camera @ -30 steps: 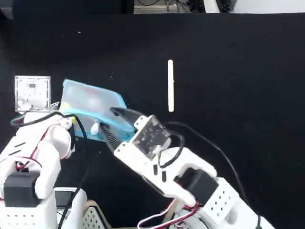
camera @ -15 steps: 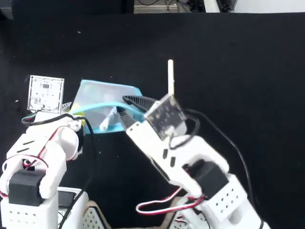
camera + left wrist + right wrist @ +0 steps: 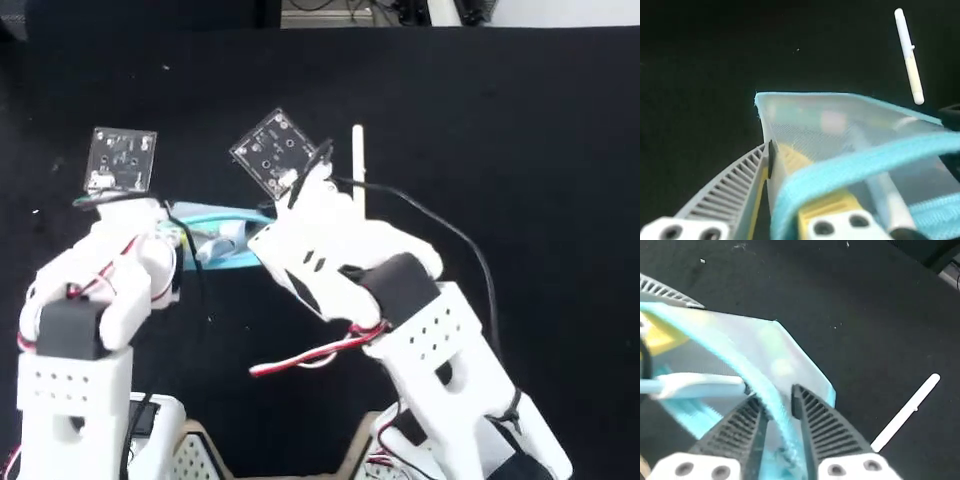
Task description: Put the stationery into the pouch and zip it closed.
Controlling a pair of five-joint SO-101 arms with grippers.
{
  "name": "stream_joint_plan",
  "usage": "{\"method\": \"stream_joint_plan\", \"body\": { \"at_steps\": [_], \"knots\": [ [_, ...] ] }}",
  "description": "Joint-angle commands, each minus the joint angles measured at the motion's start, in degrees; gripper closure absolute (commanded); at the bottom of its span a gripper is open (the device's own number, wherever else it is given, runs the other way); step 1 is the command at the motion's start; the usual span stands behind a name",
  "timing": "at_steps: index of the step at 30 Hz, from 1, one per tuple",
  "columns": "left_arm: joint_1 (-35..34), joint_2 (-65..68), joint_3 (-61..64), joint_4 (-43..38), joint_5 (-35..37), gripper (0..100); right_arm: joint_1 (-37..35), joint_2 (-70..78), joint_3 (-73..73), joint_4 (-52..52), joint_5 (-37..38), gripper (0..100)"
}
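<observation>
The translucent pouch [image 3: 215, 240] with light-blue zip trim hangs between both arms above the black table. My left gripper [image 3: 776, 155] is shut on one end of the pouch [image 3: 840, 130], its wall pinched between the grey finger [image 3: 730, 195] and the yellow one. My right gripper [image 3: 774, 396] is shut on the blue zip edge of the pouch [image 3: 765, 350], held between the black fingers. A white pen-like item [image 3: 885, 195] lies inside the pouch. A second white pen [image 3: 358, 150] lies on the table beyond the pouch, partly behind the right arm.
The black table [image 3: 520, 150] stretches wide to the right and back. Both white arm bases stand at the near edge. The loose white pen [image 3: 905, 412] lies on the cloth a short way past the pouch's far corner.
Both arms have lowered slightly and swung their wrists back. The pouch has shifted right and is now held between the grippers, mouth upward.
</observation>
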Motion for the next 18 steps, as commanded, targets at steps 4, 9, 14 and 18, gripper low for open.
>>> {"method": "stream_joint_plan", "body": {
  "at_steps": [4, 9, 14, 18],
  "knots": [
    [-0.22, 3.52, -3.30, 0.35, 0.18, 97, -0.09, -7.87, -4.26, 1.58, -0.79, 77.9],
    [-0.13, 3.52, -3.03, 0.35, 0.18, 97, -9.32, -16.75, -0.13, -0.44, -0.26, 80.4],
    [-0.13, 3.52, -3.03, 0.35, 0.26, 97, -14.68, -20.35, 13.23, -10.99, -0.18, 82.9],
    [-0.13, 3.52, -3.03, 0.35, 0.26, 97, -14.24, -20.26, 21.32, -20.75, -0.18, 82.8]
  ]
}}
